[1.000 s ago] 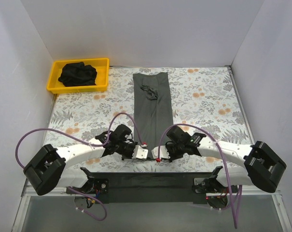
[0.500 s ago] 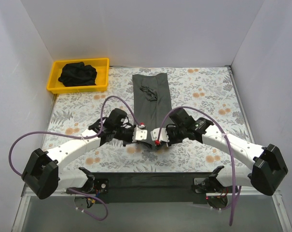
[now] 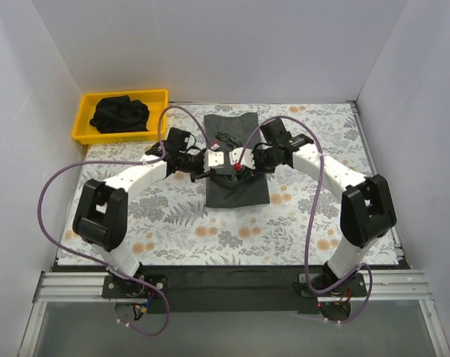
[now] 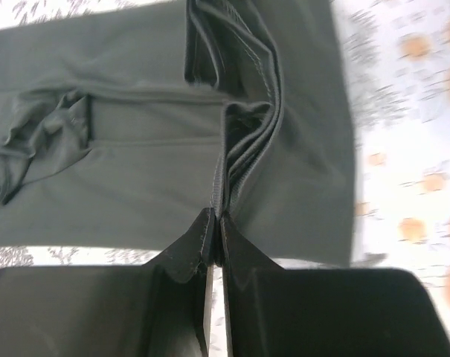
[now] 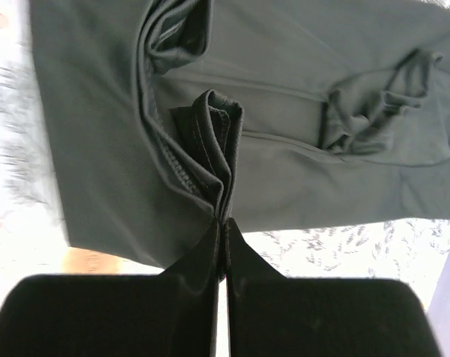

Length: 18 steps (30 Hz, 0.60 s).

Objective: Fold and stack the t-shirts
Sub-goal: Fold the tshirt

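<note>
1. Grey t-shirt (image 3: 237,190): lies as a narrow strip in the middle of the table (image 3: 321,216), long axis running away from my bases. Both wrist views show a crumpled sleeve on it.
2. Its hem: a pleated bunch of several layers is raised off the layer below, pinched at two spots side by side.
3. Left gripper (image 4: 216,238): fingers clamped tight on the left part of that bunch, a slight gap between them.
4. Right gripper (image 5: 222,238): likewise clamped, on the right part of the bunch. The two grippers sit just beside each other over the strip's middle.
5. Black t-shirt (image 3: 119,114): crumpled heap inside the yellow tray (image 3: 83,134) at the far left corner, well apart from the strip.
6. Table covering is a floral print.
</note>
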### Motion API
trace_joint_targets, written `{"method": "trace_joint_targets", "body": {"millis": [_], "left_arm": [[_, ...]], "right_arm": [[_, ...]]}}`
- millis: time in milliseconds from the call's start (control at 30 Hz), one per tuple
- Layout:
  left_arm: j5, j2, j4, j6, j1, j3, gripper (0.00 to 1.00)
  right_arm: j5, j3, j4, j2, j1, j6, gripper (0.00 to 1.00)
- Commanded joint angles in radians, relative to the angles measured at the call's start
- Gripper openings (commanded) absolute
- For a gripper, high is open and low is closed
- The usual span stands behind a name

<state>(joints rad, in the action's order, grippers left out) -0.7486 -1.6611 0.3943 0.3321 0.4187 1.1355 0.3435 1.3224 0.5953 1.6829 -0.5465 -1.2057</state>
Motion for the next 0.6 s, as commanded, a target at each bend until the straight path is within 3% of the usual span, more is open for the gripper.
{"method": "trace_joint_targets", "body": {"millis": [0,233,567], "left_arm": [[-0.037,-0.083,-0.021,0.059,-0.044,0.099,0.0],[-0.026,-0.265,-0.086,0.064,-0.09,0.248,0.0],[-0.003,-0.408,-0.17,0.055,-0.123,0.328,0.0]], "right_arm": [[0.019,0.124,0.003,0.079,0.04,-0.132,0.01],[0.02,0.316,0.001,0.277,0.089,-0.143,0.01],[0.015,0.431,-0.044,0.442,0.114,-0.134,0.01]]}}
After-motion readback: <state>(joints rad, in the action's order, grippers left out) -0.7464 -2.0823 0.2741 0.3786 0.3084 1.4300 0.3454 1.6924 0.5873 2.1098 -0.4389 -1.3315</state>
